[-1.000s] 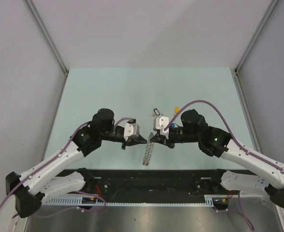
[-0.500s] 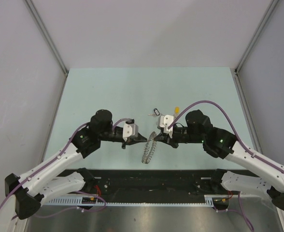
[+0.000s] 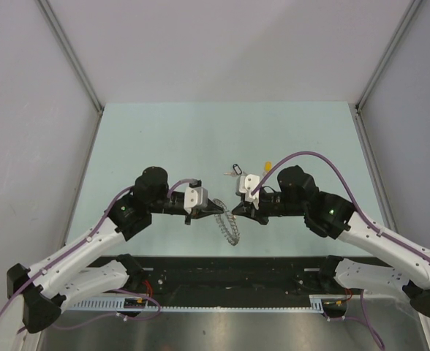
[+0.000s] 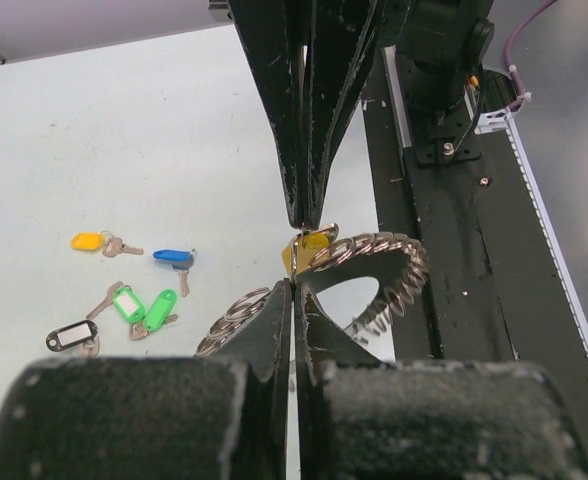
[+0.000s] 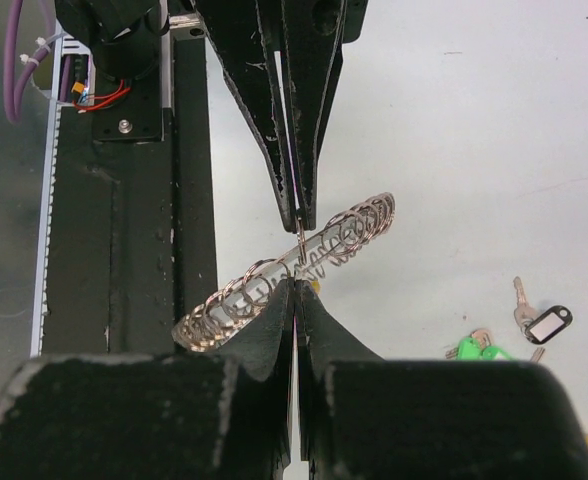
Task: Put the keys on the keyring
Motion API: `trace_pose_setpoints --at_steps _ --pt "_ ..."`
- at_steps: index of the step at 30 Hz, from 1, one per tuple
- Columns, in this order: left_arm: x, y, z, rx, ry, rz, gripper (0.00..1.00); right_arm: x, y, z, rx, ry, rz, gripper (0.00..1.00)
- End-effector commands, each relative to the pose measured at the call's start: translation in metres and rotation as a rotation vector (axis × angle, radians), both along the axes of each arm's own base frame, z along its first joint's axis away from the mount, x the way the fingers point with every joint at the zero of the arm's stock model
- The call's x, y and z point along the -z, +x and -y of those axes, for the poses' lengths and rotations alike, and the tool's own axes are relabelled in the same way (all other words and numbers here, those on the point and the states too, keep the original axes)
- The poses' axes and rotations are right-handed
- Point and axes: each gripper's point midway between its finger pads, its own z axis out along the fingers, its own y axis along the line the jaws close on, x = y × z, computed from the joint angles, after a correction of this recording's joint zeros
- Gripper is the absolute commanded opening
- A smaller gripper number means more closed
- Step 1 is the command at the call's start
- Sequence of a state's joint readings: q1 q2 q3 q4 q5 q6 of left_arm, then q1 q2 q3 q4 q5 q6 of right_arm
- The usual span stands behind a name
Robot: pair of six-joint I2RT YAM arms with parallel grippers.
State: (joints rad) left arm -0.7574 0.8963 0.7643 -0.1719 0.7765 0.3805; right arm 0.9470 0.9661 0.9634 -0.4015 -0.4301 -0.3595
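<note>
The keyring (image 3: 229,228), a large silver coiled ring, hangs between my two grippers above the table's near edge. My left gripper (image 3: 215,211) is shut on a loop of the keyring (image 4: 379,262); its tips (image 4: 294,287) meet the right gripper's tips head on. My right gripper (image 3: 235,212) is shut on the keyring's wire; its tips (image 5: 294,288) are closed. Loose keys lie on the table: orange (image 4: 88,241), blue (image 4: 173,257), two green (image 4: 145,306), black (image 4: 69,336).
The black rail and arm bases (image 4: 454,250) run along the table's near edge right under the ring. The loose keys lie behind the right gripper; a black one (image 3: 236,170) and an orange one (image 3: 268,165) show from above. Grey walls enclose the pale green table (image 3: 164,139).
The right gripper drew back a little to the right, then came in again. The hanging keyring swung from tilting down-left to tilting down-right. The left gripper stayed almost still.
</note>
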Motion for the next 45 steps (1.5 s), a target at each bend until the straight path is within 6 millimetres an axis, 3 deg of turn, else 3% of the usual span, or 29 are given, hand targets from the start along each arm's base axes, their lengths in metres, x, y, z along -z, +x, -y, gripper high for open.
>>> trace_pose_setpoints --at_steps 1,12,45 --pt "-0.0196 -0.0068 0.0030 0.040 -0.070 0.049 0.00 -0.0219 -0.0027 -0.0043 -0.020 0.048 0.019 0.00" --pt "-0.0181 -0.0062 0.0034 0.041 -0.064 0.047 0.00 -0.0283 0.0006 0.0023 0.015 0.060 0.042 0.00" --pt "-0.0166 -0.0121 0.0054 0.082 -0.062 0.026 0.00 -0.0282 -0.0023 -0.0053 -0.027 0.067 0.049 0.00"
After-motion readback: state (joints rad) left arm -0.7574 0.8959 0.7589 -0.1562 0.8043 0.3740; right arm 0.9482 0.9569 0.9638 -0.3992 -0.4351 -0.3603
